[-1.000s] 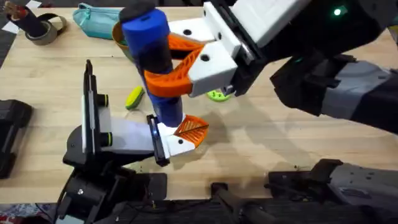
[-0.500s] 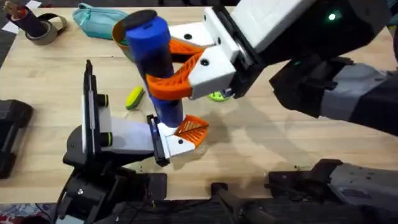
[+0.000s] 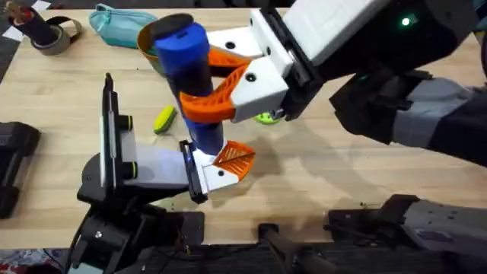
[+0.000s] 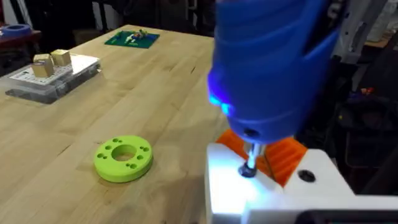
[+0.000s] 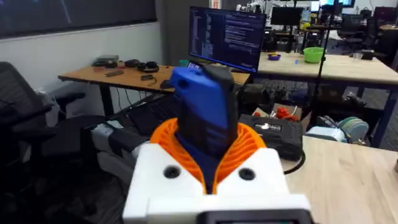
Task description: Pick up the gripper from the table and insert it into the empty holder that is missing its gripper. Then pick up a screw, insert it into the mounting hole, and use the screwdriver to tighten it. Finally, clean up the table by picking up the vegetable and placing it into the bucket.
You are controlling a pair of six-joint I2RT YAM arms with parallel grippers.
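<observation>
My right gripper (image 3: pixel 217 87) reaches in from the right, its ribbed orange jaws shut on the blue screwdriver (image 3: pixel 190 72), which stands nearly upright. In the left wrist view the screwdriver (image 4: pixel 267 68) glows blue, and its thin tip rests on a screw (image 4: pixel 249 168) in the white holder (image 4: pixel 249 196). The orange latticed gripper (image 3: pixel 236 158) sits in that holder (image 3: pixel 211 173) at the tip of my left arm. The yellow-green vegetable (image 3: pixel 164 119) lies on the table left of the screwdriver. The ochre bucket (image 3: pixel 144 38) is mostly hidden behind the screwdriver's top.
A green round disc (image 3: pixel 266 116) lies under the right gripper. A teal pouch (image 3: pixel 114 19) and a tape roll (image 3: pixel 49 34) sit at the far left. A clear box with small blocks (image 4: pixel 53 74) stands further off.
The right gripper and the screwdriver have shifted very slightly. Nothing else has moved.
</observation>
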